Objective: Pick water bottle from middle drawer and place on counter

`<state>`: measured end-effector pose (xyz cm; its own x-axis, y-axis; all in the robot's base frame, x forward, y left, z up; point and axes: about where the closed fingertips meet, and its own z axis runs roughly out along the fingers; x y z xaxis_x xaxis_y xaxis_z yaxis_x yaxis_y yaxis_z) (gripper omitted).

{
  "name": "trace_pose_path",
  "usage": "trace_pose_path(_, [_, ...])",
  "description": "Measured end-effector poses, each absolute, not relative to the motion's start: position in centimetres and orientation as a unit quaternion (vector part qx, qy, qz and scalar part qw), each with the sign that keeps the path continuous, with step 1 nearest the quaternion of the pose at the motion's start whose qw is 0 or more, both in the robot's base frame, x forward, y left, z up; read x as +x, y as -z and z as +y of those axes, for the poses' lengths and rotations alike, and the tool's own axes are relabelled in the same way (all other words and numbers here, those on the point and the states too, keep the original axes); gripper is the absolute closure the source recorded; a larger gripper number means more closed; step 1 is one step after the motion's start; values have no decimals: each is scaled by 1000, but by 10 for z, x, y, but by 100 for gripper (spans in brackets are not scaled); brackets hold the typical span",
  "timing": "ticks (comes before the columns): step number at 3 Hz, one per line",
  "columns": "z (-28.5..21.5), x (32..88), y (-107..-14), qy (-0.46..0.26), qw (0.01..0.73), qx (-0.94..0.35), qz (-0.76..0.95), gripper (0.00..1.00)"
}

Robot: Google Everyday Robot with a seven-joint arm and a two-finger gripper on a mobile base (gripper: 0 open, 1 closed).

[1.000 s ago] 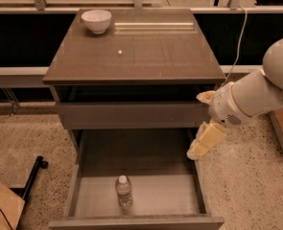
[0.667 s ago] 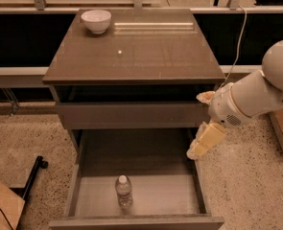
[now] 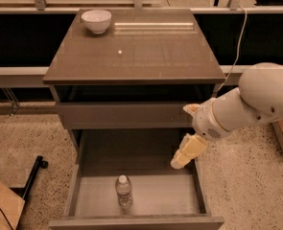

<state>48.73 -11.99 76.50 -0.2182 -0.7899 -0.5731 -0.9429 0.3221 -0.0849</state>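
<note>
Middle drawer [image 3: 160,196] is pulled open. The water bottle [image 3: 124,191] stands upright on its floor, near the front wall, slightly left of centre. The gripper [image 3: 184,138] hangs over the drawer's right side, farther back, well apart from the bottle, fingers spread and empty. On the counter [image 3: 141,56], a white bowl [image 3: 96,20] sits at the far-left corner.

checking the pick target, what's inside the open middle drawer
A water bottle stands on the middle drawer floor near the front. The end effector hangs over the right rear, covering some floor.
</note>
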Motion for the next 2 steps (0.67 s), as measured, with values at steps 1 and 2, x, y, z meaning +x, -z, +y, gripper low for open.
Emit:
trace_pose_path(1, [-107, 493, -738, -152, 286, -555, 766, 0])
trace_pose_path(2, [-91, 500, -703, -153, 300, -550, 764, 0])
